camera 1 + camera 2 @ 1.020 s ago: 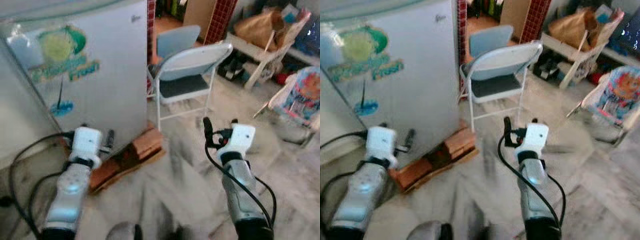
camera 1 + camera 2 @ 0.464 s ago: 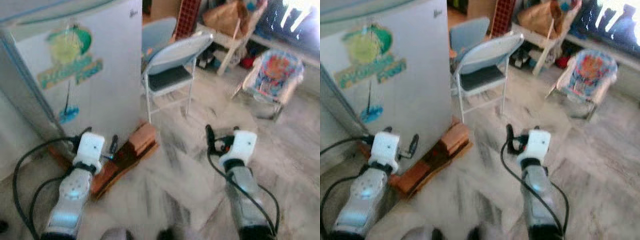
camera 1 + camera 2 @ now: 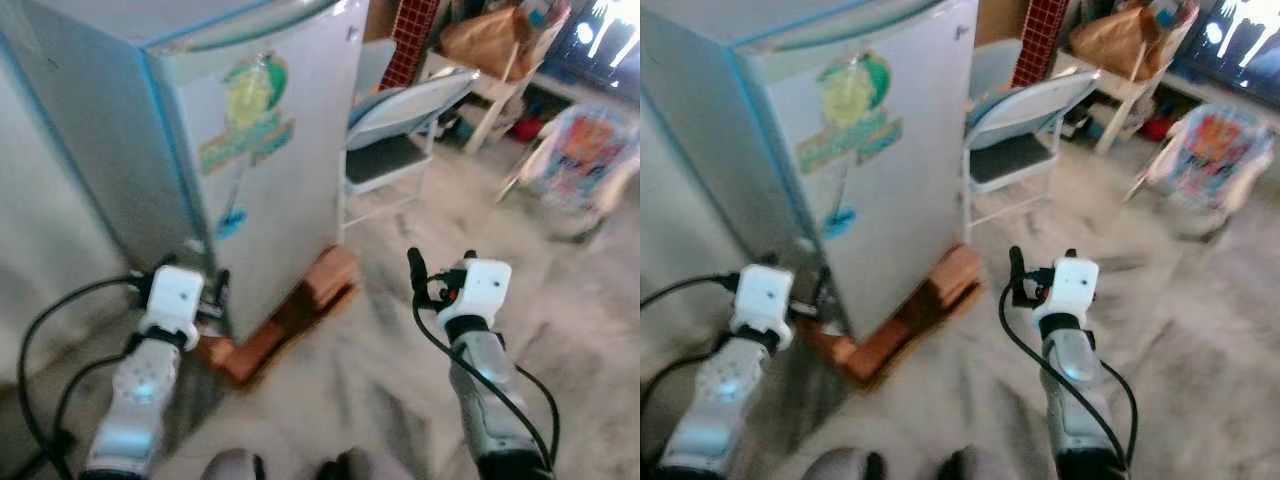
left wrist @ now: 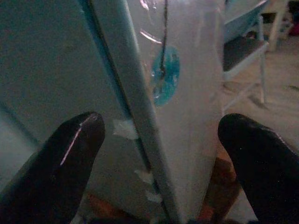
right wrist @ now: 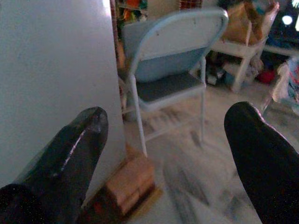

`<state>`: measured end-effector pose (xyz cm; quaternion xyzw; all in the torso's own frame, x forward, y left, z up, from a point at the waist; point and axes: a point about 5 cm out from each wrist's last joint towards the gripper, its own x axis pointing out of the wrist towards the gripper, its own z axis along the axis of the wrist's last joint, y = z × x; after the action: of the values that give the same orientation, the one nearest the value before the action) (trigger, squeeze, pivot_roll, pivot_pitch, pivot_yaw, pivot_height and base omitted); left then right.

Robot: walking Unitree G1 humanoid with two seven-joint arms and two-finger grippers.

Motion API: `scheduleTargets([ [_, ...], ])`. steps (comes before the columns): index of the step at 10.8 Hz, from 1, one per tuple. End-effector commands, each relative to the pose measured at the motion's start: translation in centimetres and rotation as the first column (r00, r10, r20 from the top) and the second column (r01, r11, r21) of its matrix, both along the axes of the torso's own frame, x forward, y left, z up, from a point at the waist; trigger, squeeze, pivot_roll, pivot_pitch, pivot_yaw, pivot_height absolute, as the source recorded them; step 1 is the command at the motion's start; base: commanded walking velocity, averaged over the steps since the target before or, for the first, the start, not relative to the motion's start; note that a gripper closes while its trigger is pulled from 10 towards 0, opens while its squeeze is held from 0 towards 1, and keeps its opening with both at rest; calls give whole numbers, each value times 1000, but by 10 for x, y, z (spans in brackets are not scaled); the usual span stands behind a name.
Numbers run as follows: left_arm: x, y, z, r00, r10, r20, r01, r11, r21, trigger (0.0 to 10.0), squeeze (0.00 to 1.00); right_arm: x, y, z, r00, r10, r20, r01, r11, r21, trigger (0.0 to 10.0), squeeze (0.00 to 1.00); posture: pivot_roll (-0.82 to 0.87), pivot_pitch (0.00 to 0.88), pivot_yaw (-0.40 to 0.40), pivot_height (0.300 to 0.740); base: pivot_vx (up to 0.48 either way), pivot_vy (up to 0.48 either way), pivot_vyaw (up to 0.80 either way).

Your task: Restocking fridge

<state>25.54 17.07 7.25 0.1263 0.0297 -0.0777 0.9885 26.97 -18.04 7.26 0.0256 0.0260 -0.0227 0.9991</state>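
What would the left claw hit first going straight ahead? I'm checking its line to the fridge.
Most likely the fridge: the open left claw points at its front corner edge, close ahead, though exact depth is unclear.

The tall white fridge with a green sticker [image 3: 255, 170] blocks the left gripper [image 3: 195, 300]; a grey-blue folding chair [image 3: 405, 135] stands beside it, with bare marble floor [image 3: 360, 390] ahead of the right gripper [image 3: 438, 272].
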Motion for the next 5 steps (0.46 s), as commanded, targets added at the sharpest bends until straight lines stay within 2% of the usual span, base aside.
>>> scheduleTargets([
  [1,-3,-1,-1,1000,-9,-8,10,1000,12,10000,0,1,-2,3,1000,-9,6,9,1000,0,10000,0,101,95,-88,740,0,480,-431],
  [3,-3,1,1,1000,-16,-2,16,1000,25,10000,0,3,-5,3,1000,-21,3,21,1000,-8,10000,0,107,97,-89,740,0,407,-800],
  [5,-4,0,4,999,-41,15,40,999,26,10000,0,4,-9,3,1000,-28,-1,28,999,-26,10000,0,112,96,-94,740,0,0,-800],
])
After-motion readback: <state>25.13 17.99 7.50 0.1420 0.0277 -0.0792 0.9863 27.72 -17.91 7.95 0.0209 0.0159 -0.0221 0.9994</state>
